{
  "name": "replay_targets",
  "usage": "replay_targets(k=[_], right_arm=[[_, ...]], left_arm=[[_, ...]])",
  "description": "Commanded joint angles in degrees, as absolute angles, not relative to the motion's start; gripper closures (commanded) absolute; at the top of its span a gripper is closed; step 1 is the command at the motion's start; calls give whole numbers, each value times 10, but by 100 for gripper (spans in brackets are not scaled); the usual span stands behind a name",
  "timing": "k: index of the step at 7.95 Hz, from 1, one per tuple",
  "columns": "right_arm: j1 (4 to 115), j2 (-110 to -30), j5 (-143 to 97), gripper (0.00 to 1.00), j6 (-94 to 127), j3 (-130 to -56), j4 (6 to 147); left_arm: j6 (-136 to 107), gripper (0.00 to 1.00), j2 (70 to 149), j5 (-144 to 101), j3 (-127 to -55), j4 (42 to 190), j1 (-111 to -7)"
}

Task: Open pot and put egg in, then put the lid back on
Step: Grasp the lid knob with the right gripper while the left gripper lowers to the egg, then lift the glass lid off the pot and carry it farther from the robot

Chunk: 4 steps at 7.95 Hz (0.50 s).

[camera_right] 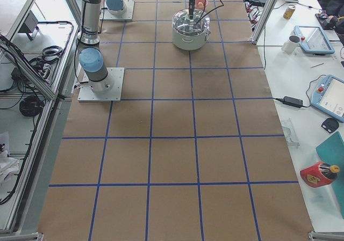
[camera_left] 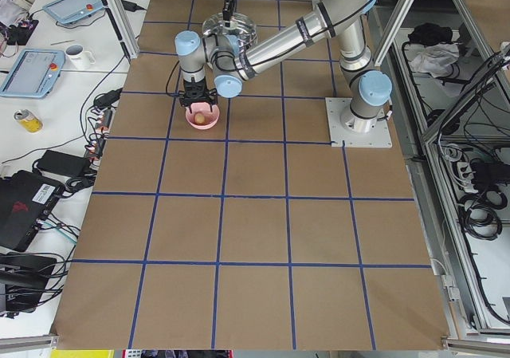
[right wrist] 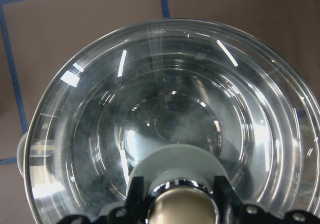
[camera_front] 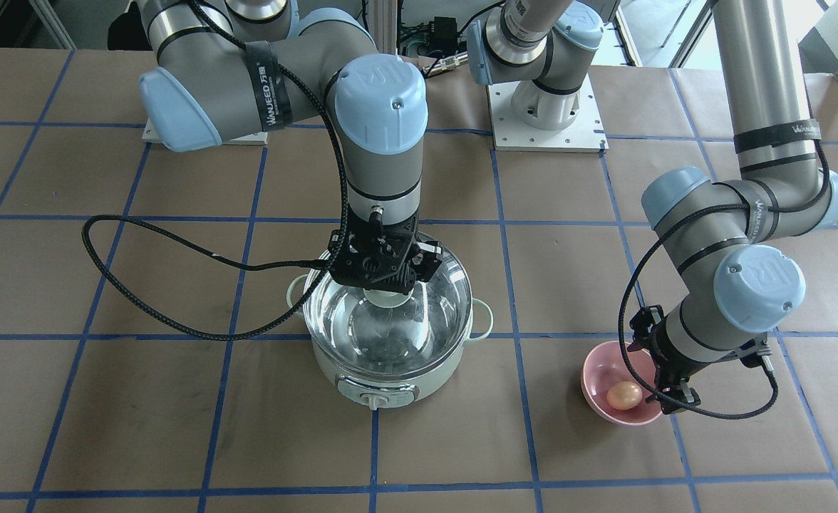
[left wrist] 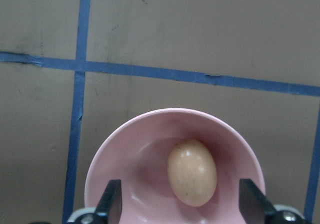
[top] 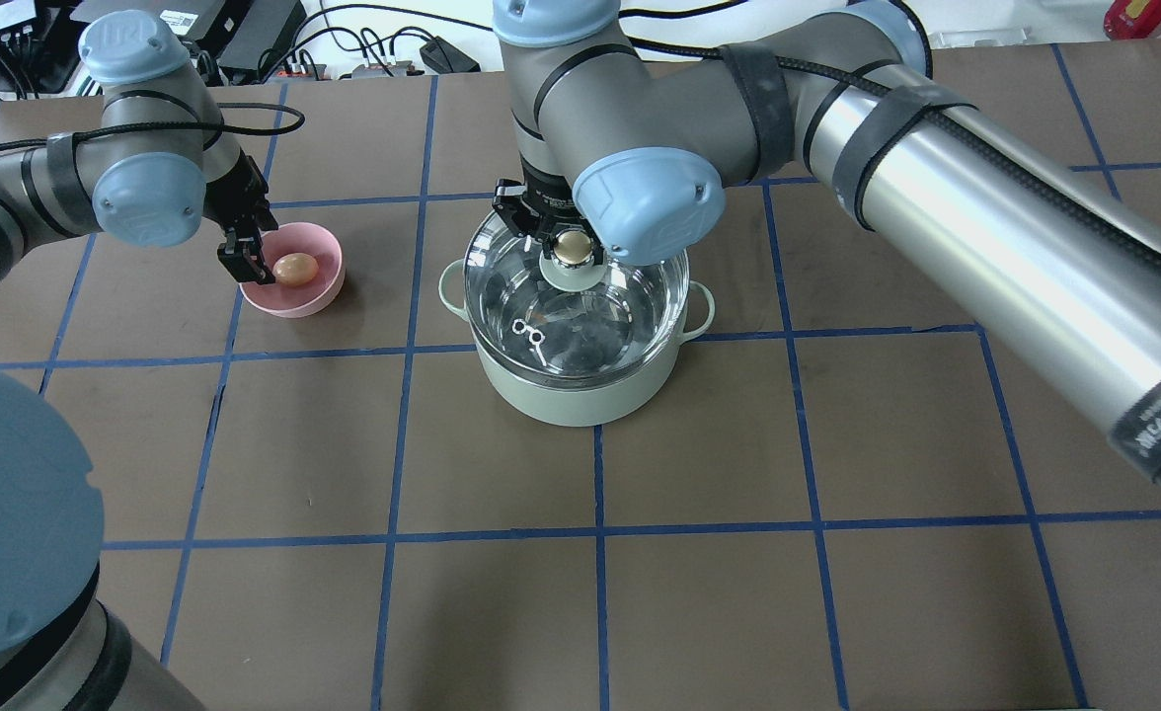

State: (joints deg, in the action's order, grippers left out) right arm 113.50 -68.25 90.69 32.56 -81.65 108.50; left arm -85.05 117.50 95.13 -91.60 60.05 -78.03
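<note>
The mint-green pot (camera_front: 390, 377) stands mid-table with the clear glass lid (camera_front: 390, 331) on it. My right gripper (camera_front: 388, 285) comes straight down on the lid and is shut on its beige knob (top: 573, 248). In the right wrist view the fingers (right wrist: 135, 194) flank the knob (right wrist: 182, 209). The lid is not yet lifted off the rim. The tan egg (camera_front: 624, 394) lies in a small pink bowl (camera_front: 593, 367). My left gripper (camera_front: 658, 370) hovers open just over the bowl. In the left wrist view the egg (left wrist: 192, 172) lies between its fingertips (left wrist: 112, 201), untouched.
The brown table (top: 580, 592) has a blue tape grid. The right arm's black cable (camera_front: 141, 271) loops over the table beside the pot. The arm bases (camera_front: 544, 114) stand at the robot's side of the table.
</note>
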Motion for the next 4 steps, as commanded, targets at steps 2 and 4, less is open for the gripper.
replay_targets(k=[2,4], right_arm=[[1057,-783,909,79,258,-818,979],[968,-859,907,77,144,-828,904]], left_arm=[[-852,15,1196,953,-918,573,-779],[-853,15,1208,953,-919,573,-779]])
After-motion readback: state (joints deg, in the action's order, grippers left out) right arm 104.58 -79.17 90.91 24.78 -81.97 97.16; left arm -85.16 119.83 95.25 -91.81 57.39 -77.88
